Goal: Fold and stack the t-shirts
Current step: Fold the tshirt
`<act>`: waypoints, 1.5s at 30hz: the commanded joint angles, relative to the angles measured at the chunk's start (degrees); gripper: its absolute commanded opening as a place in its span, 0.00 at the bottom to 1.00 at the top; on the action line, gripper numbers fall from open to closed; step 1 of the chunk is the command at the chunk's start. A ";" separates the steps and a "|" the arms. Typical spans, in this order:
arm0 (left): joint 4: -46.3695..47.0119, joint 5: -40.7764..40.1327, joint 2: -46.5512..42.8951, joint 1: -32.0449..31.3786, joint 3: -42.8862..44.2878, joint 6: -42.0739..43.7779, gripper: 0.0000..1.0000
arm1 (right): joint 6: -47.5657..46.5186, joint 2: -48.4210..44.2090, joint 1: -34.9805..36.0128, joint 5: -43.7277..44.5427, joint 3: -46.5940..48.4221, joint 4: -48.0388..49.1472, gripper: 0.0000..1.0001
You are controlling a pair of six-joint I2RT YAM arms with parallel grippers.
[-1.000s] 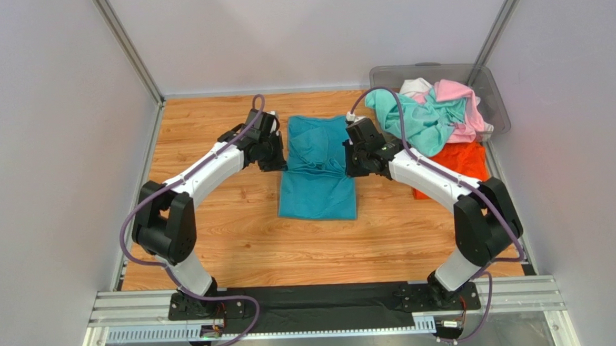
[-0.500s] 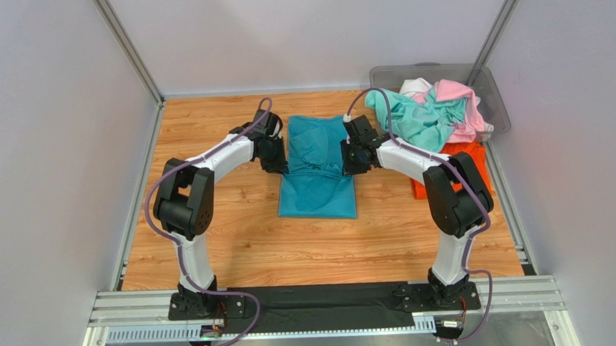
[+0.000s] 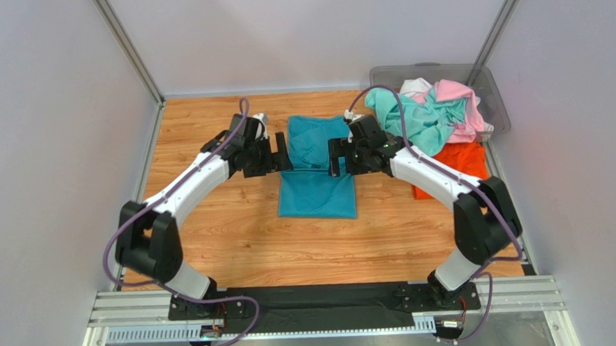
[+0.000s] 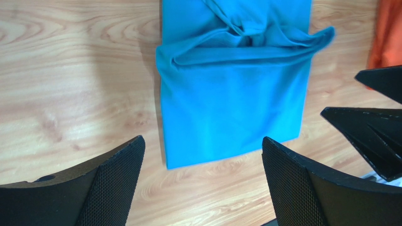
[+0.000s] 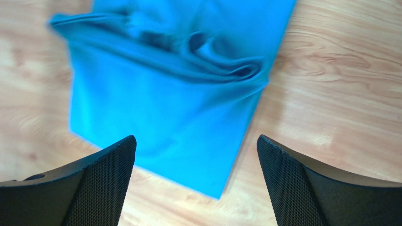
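A teal-blue t-shirt (image 3: 317, 172) lies folded lengthwise on the wooden table, with a bunched ridge of cloth across its middle (image 4: 245, 52). My left gripper (image 3: 280, 155) hovers at its left edge and my right gripper (image 3: 336, 156) at its right edge. Both are open and hold nothing. In the left wrist view the gripper (image 4: 202, 141) spans the shirt's flat lower half (image 4: 231, 108). In the right wrist view the gripper (image 5: 196, 139) stands wide over the same cloth (image 5: 165, 99). Mint-green (image 3: 415, 120), pink (image 3: 462, 105), white (image 3: 415, 85) and orange (image 3: 453, 165) t-shirts lie heaped at the back right.
A grey translucent bin (image 3: 393, 73) stands in the back right corner under the heap. White walls close in the table on three sides. The right gripper's black fingers (image 4: 372, 127) show at the right edge of the left wrist view, next to the orange cloth (image 4: 387, 33).
Both grippers went from shut to wide open and let go of the teal-blue t-shirt's folded edge. The cloth has settled into a ridge across the shirt.
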 commanded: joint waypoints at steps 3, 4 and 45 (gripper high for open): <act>0.44 -0.25 -19.92 0.15 -13.17 -2.72 1.00 | 1.78 -8.78 6.42 -0.70 -4.47 0.67 1.00; 0.88 -0.33 -22.93 0.15 -18.33 -3.24 1.00 | 1.79 -8.95 7.30 -1.23 -5.09 1.11 1.00; 0.35 -1.39 -55.14 0.06 -46.33 -11.95 1.00 | 5.82 16.64 8.71 9.93 23.66 -4.60 1.00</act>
